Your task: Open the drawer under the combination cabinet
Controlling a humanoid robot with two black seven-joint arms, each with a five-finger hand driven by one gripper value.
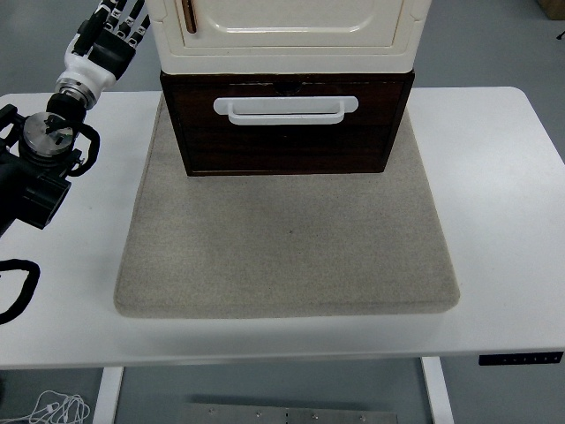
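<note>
A combination cabinet stands at the back of the table: a cream upper cabinet (287, 35) on a dark brown drawer (287, 128). The drawer front faces me and bears a white bar handle (284, 109). The drawer looks closed, its front flush with the cabinet base. My left hand (115, 31) is raised at the top left, beside the cream cabinet's left side, fingers spread and holding nothing. It is well above and left of the handle. My right arm is not in view.
The cabinet sits on a beige felt mat (287, 247) on the white table (494, 221). A black cable loop (18, 291) lies at the left edge. My left arm's black forearm (40, 168) hangs over the table's left side.
</note>
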